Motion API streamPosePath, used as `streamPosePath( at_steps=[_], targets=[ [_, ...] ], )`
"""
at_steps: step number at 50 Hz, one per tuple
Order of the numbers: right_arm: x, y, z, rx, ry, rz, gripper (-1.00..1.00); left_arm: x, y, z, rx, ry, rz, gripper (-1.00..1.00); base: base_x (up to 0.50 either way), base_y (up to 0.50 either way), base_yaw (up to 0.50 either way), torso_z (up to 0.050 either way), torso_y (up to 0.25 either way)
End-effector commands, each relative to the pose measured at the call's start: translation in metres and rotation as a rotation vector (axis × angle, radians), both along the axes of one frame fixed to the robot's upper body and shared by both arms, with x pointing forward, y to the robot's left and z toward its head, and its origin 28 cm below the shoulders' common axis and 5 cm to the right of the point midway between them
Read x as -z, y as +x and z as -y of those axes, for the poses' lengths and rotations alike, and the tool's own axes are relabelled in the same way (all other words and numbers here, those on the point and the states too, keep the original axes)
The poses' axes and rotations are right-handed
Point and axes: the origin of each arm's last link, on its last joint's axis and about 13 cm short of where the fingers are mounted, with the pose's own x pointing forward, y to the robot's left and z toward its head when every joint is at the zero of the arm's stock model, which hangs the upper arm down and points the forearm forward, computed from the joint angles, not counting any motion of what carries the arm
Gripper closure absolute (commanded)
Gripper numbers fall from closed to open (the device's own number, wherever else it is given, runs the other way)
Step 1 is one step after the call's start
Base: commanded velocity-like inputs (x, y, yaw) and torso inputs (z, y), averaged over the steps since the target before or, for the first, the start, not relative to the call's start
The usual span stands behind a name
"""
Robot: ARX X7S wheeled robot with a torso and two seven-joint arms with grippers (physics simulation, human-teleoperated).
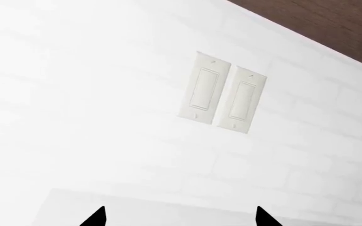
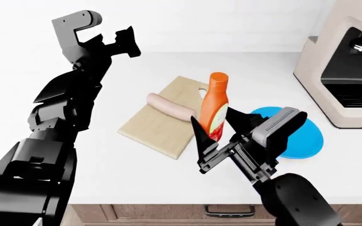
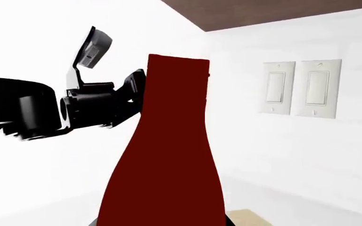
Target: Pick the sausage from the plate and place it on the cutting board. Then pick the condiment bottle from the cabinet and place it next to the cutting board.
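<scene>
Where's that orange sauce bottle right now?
In the head view, the condiment bottle stands upright in the right tool, between the cutting board and the plate.

Plenty of open counter (image 2: pixel 137 165) in front of the cutting board (image 2: pixel 162 123) and off to its left, easy to get in there. The right side is cramped: the condiment bottle (image 2: pixel 214 106) stands upright at the board's right edge with the right claw (image 2: pixel 217 137) around it, the plate (image 2: pixel 300 136) just to the right of it, and a big beige appliance (image 2: pixel 344 70) blocks the far right. The left claw (image 2: pixel 127 44) sits raised near the back wall, well clear of the board
</scene>
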Motion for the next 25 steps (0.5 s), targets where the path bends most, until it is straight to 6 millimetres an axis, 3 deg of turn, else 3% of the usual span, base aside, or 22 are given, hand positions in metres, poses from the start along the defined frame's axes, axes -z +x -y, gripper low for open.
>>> streamPosePath(
  at_steps=[1, 25],
  targets=[
    [0.006, 0.006, 0.001, 0.008, -0.012, 0.012, 1.0, 0.0, -0.001, 0.0, 0.003, 0.0, -0.001, -1.0, 0.0, 0.0, 0.0, 0.0, 0.0],
    [0.031, 0.017, 0.001, 0.016, -0.012, -0.035, 1.0, 0.001, -0.001, 0.0, 0.01, -0.003, 0.002, -1.0, 0.0, 0.0, 0.0, 0.0, 0.0]
  ],
)
